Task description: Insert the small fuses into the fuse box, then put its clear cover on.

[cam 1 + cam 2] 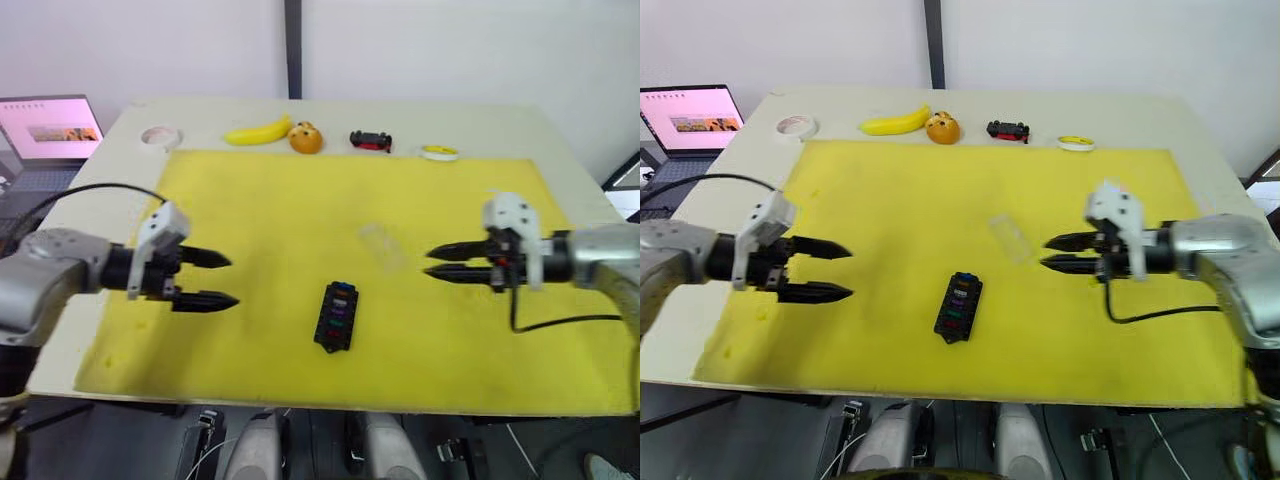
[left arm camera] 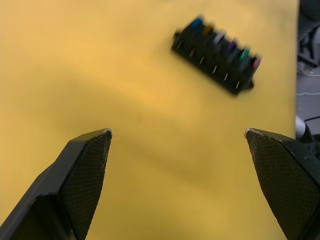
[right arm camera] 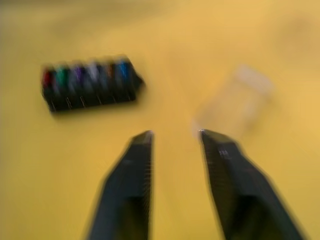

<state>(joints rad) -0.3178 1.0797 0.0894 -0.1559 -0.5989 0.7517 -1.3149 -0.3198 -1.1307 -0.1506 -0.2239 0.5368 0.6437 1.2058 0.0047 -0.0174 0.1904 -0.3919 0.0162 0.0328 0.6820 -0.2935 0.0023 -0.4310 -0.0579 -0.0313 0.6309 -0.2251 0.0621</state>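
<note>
Fuse box: the fuse box [image 1: 958,306] lies on the yellow mat [image 1: 890,200], near its front middle, between your two arms, long axis running roughly front to back with a slight tilt.
Fuses: the small fuses [image 2: 218,45] sit in a row in its slots, six colours showing, so you can judge the inserting step done.
Cover: the clear cover [image 1: 1011,238] lies flat on the mat just behind and to the right of the box, apart from it.
Right gripper: your right gripper [image 1: 1050,254] hovers just right of the cover, tips pointing at it, fingers narrowly parted, holding nothing.
Left gripper: your left gripper [image 1: 840,272] hangs well left of the box, fingers spread, empty.
Next move: the right arm is clearly nearer; reach left for the cover.
</note>
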